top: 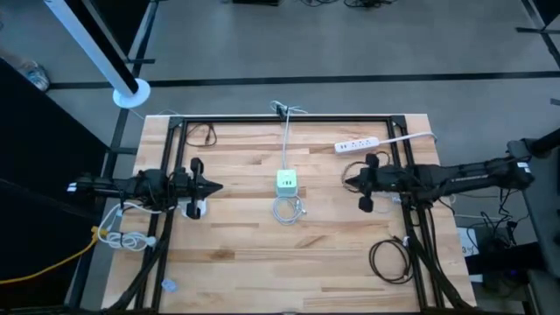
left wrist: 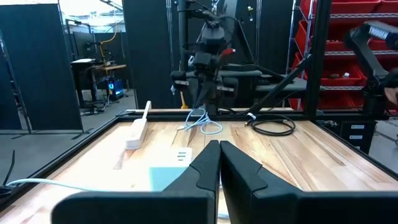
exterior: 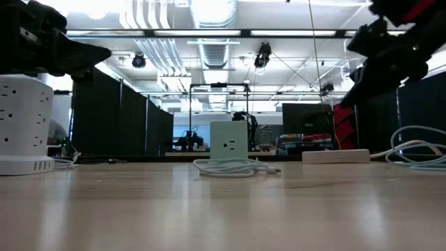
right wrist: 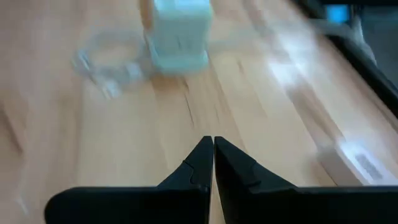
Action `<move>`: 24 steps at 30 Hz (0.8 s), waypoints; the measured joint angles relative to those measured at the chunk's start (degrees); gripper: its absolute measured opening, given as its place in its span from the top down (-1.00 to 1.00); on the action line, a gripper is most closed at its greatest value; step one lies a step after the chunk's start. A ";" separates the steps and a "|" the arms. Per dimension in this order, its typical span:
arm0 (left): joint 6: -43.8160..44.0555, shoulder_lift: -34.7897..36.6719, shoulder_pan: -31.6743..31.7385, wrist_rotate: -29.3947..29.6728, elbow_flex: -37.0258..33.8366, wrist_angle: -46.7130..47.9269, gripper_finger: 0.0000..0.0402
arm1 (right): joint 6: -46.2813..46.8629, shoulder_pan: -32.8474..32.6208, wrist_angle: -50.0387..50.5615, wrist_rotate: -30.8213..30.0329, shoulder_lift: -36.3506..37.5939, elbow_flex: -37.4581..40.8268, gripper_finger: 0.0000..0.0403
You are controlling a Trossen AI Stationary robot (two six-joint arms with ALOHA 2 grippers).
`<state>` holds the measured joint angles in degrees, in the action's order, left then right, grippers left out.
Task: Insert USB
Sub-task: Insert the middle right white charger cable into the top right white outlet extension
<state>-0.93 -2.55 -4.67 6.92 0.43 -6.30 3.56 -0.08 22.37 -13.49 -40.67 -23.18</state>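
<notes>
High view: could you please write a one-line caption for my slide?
Shut left gripper and right gripper flank a green power cube with a coiled white USB cable.

Robotics lab or workshop: wooden workbench (top: pixel 245 254) in black metal frame (top: pixel 289 119), concrete floor (top: pixel 350 52), black curtain partitions (exterior: pixel 104 115), exposed ceiling ducts (exterior: pixel 212 21), red parts-bin shelves (left wrist: pixel 348 56), monitors (exterior: pixel 306 118) on desks behind.

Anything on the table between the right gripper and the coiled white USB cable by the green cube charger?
Nothing visible. The right gripper, shut, hovers right of the green cube charger; bare wood lies between it and the coiled white USB cable just in front of the cube. The white power strip sits off that path.
</notes>
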 joint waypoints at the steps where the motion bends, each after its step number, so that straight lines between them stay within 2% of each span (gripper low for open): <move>1: -0.02 0.02 0.00 0.00 0.02 0.00 1.00 | 0.15 0.01 3.01 -0.10 -1.84 -2.14 1.00; 7: 0.00 0.02 0.00 0.01 0.01 0.00 1.00 | 0.26 0.13 16.28 0.42 -11.94 -12.87 1.00; 11: 0.00 0.00 0.00 0.00 0.02 -0.04 1.00 | 7.37 2.85 22.14 0.97 -17.97 -18.03 0.94; 24: -0.01 -0.09 0.00 0.01 0.00 0.03 1.00 | 15.36 11.96 47.63 5.99 -37.43 -31.17 0.04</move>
<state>-0.94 -2.64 -4.67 6.93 0.43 -6.27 18.91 11.88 69.99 -7.50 -78.10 -54.35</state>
